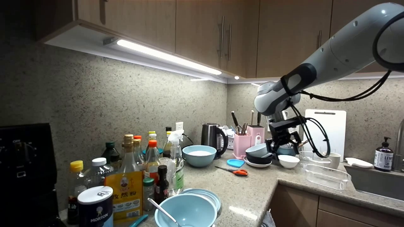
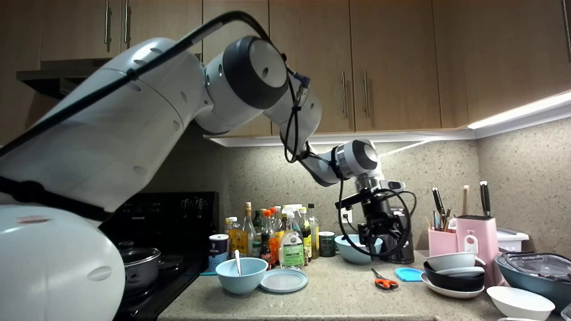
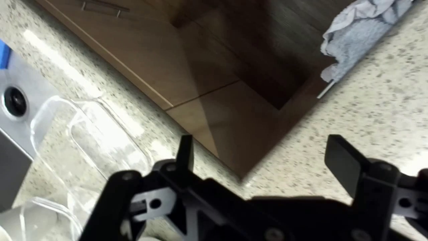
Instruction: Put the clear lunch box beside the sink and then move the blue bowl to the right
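Clear lunch box [image 1: 327,177] on speckled ctr [image 1: 249,189] by sink [image 1: 378,183], cabs [image 1: 199,31] overhead, end effector [image 3: 260,157] spread wide.

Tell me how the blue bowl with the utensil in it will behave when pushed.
The blue bowl narrows toward its base, so a high push might tip it. Its even, round rim suggests stiffness. The utensil leans inside, handle jutting past the rim, so it may swing or slide.
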### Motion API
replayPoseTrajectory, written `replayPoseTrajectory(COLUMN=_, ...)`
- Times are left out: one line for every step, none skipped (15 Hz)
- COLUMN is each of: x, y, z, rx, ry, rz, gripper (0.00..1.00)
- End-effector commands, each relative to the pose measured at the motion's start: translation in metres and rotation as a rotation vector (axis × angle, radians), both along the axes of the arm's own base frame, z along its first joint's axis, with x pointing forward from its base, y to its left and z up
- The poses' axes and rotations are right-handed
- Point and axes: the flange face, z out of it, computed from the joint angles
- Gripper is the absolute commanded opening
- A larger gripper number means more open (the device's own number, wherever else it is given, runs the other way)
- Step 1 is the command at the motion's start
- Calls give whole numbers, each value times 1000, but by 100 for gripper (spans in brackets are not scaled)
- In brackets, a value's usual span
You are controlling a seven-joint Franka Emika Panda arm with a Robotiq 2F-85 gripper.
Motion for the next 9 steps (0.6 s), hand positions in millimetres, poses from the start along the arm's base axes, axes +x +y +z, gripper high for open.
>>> replayPoseTrajectory(x=33, y=93, z=19, rx=-48, ry=-23, rz=193, gripper=100)
replayPoseTrajectory(x=40, y=119, z=22, rx=-57, ry=-30, rz=252, gripper=100)
replayPoseTrajectory(x=46, y=148, z=26, rx=-54, ry=-37, rz=314, gripper=100)
replayPoseTrajectory(x=50, y=173, z=26, rx=-55, ry=-43, rz=370, gripper=100)
replayPoseTrajectory(x=52, y=197, z=24, rx=-63, ry=-50, rz=423, gripper=100)
replayPoseTrajectory(x=55, y=211, z=23, rx=-75, ry=-50, rz=475, gripper=100)
replayPoseTrajectory(x=58, y=211, z=24, rx=-101, ry=-51, rz=524, gripper=100)
replayPoseTrajectory(x=50, y=216, z=24, rx=-71, ry=-64, rz=435, gripper=100)
replayPoseTrajectory(x=52, y=224, z=23, rx=-84, ry=-60, rz=468, gripper=100)
